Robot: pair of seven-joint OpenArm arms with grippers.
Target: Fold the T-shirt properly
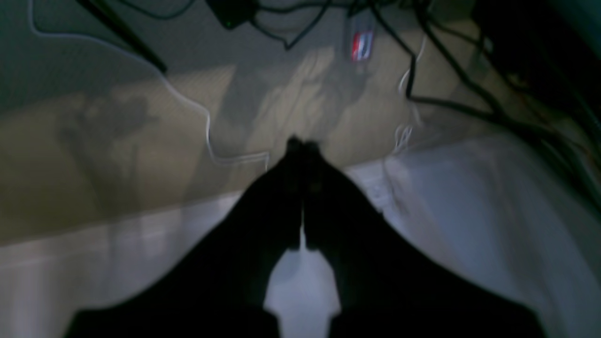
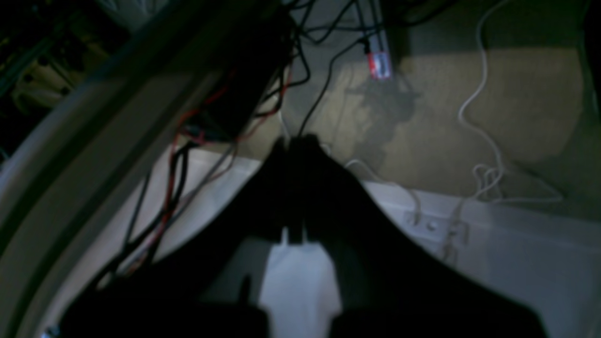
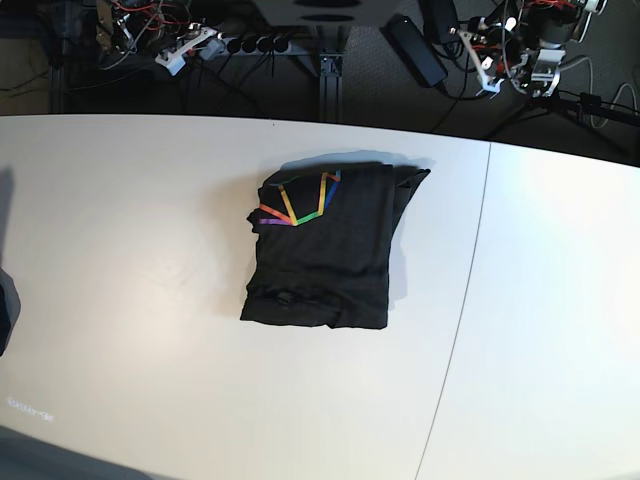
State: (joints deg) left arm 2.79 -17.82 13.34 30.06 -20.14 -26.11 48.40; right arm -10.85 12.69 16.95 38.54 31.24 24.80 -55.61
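Observation:
The black T-shirt [image 3: 325, 265] lies on the white table [image 3: 130, 250] as a compact folded rectangle, with its rainbow line print [image 3: 298, 202] facing up at the far left corner. Both arms show at the top of the base view. My left gripper [image 1: 303, 143] appears in the left wrist view as two dark fingers pressed together, shut on nothing, out past the table edge [image 1: 117, 230] over the floor. In the right wrist view my right gripper [image 2: 296, 141] is likewise shut and empty, above the table edge [image 2: 493, 211]. Neither wrist view shows the T-shirt.
A seam [image 3: 462, 310] runs across the table right of the shirt. Beyond the far edge are a power strip [image 3: 185, 48], tangled cables [image 3: 510, 45] and a metal post [image 3: 330, 70]. Loose white cable [image 2: 479, 108] and black cables [image 1: 450, 75] lie on the floor.

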